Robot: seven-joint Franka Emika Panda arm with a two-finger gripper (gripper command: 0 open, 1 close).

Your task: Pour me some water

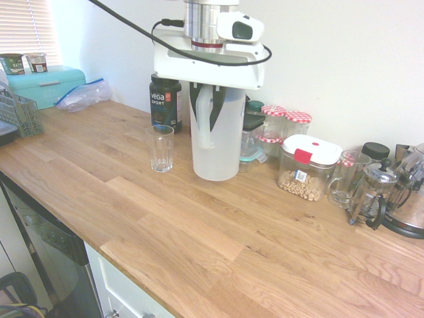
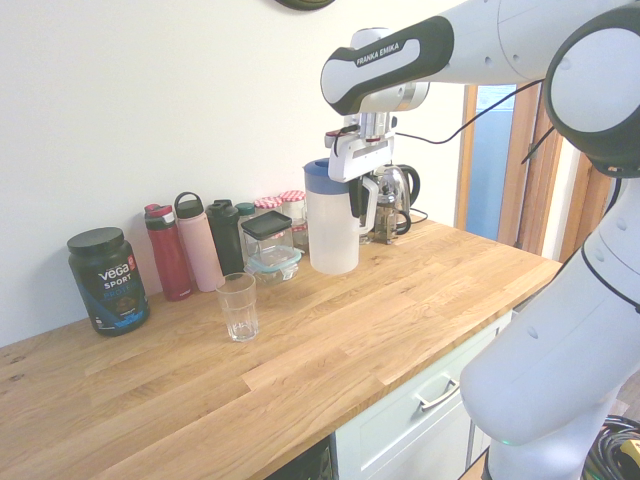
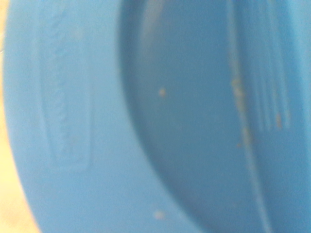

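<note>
A tall translucent white pitcher (image 1: 215, 146) (image 2: 332, 230) with a blue lid is held upright just above the wooden counter (image 1: 199, 232). My gripper (image 1: 207, 109) (image 2: 366, 200) comes down from above, with its dark fingers on either side of the pitcher's handle and closed against it. A short way to one side of the pitcher stands an empty clear drinking glass (image 1: 160, 148) (image 2: 238, 306), upright and apart from it. The blurred blue lid (image 3: 146, 116) fills the wrist view.
Behind the glass stands a black Vega Sport tub (image 1: 165, 101) (image 2: 108, 280). Drink bottles (image 2: 200, 245), red-lidded jars (image 1: 285, 126), a cereal container (image 1: 308, 167), a French press (image 1: 374, 192) and a kettle (image 1: 411, 205) line the wall. A dish rack (image 1: 16, 112) sits at one end.
</note>
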